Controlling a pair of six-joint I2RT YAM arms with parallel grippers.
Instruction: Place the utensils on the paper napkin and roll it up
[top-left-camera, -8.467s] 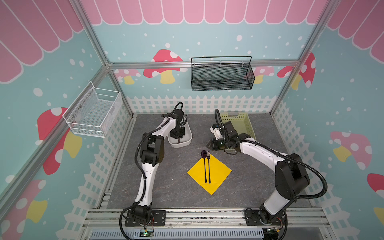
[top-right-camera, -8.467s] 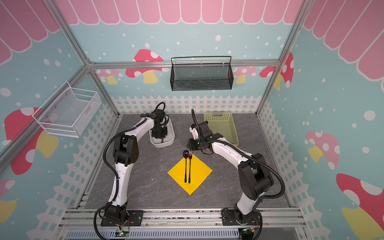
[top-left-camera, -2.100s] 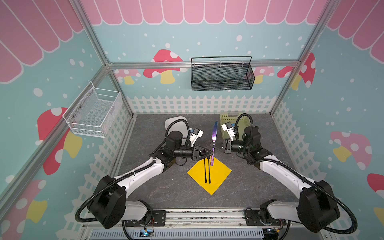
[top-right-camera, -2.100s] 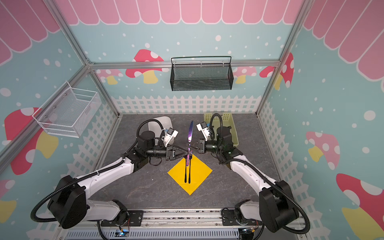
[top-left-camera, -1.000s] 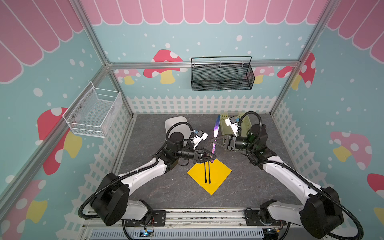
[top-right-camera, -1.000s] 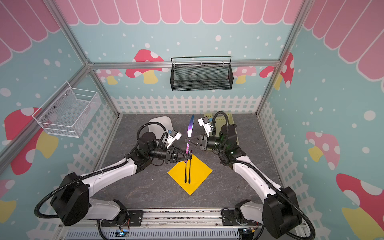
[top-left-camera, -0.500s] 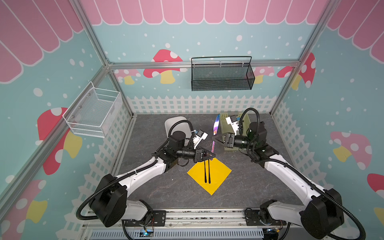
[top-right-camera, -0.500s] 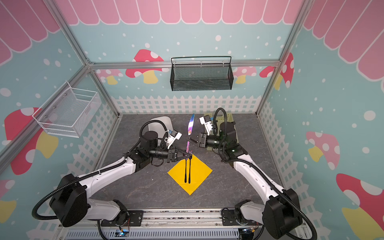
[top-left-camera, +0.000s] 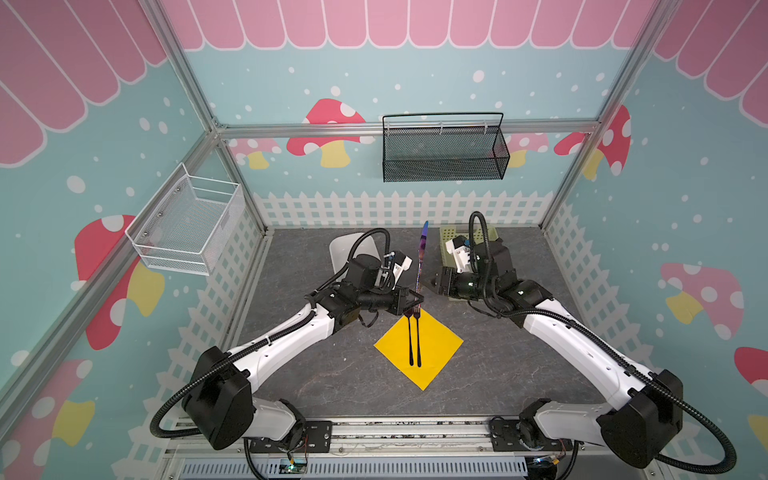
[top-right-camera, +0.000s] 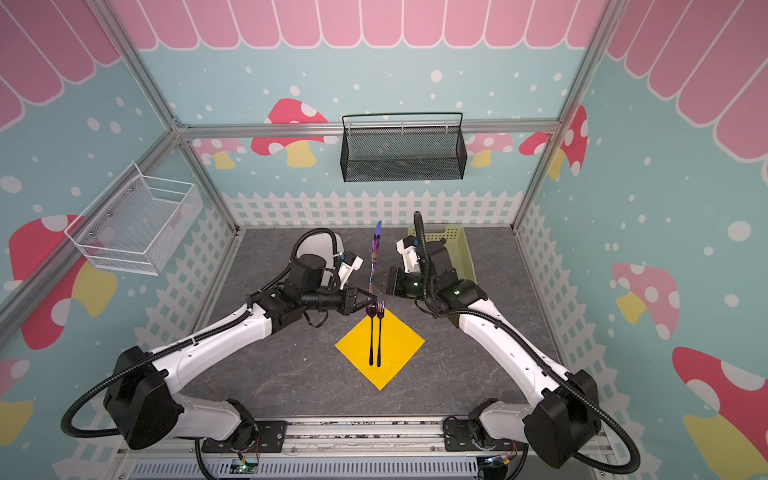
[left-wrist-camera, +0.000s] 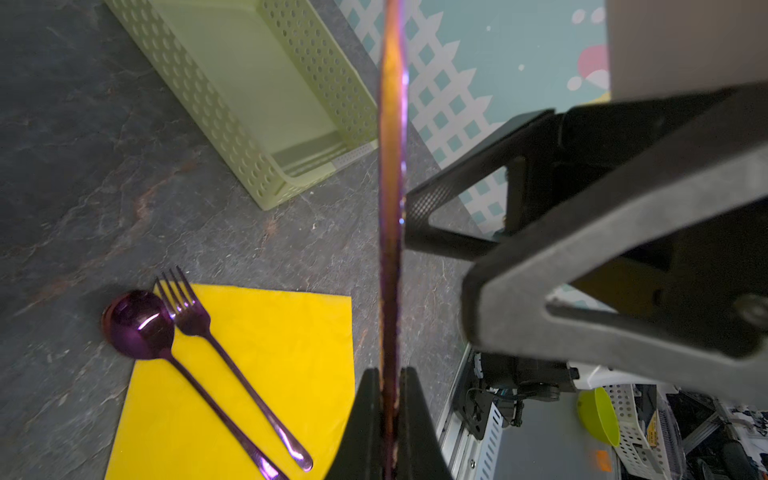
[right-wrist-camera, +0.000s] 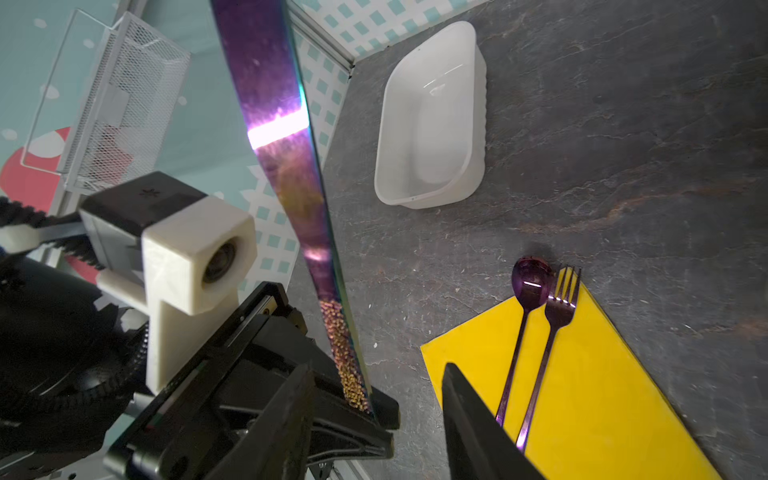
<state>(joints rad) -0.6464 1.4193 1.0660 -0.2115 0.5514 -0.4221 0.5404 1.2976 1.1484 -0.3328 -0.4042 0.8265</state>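
A violet knife (top-left-camera: 422, 257) (top-right-camera: 375, 253) stands upright above the table, behind the yellow paper napkin (top-left-camera: 438, 345) (top-right-camera: 401, 345). My left gripper (top-left-camera: 419, 297) (top-right-camera: 372, 298) (left-wrist-camera: 390, 374) is shut on the knife's (left-wrist-camera: 390, 166) lower handle end. My right gripper (top-left-camera: 432, 284) (top-right-camera: 384, 284) (right-wrist-camera: 378, 370) stands open just right of the knife (right-wrist-camera: 286, 166), not touching it. A purple spoon (top-right-camera: 371, 332) (left-wrist-camera: 139, 324) (right-wrist-camera: 532, 278) and fork (top-right-camera: 379, 332) (left-wrist-camera: 187, 307) (right-wrist-camera: 563, 299) lie side by side on the napkin (left-wrist-camera: 291, 353) (right-wrist-camera: 602, 395), heads past its far corner.
A white tub (top-left-camera: 338, 249) (right-wrist-camera: 432, 120) sits at the back behind the left arm. A pale green perforated basket (top-left-camera: 446, 237) (left-wrist-camera: 257, 91) sits behind the right arm. A black mesh basket (top-left-camera: 442, 149) hangs on the back wall, a white wire basket (top-left-camera: 187, 226) on the left wall.
My right gripper has opened off the knife and risen. My left gripper has closed on the knife's handle end and now holds it alone.
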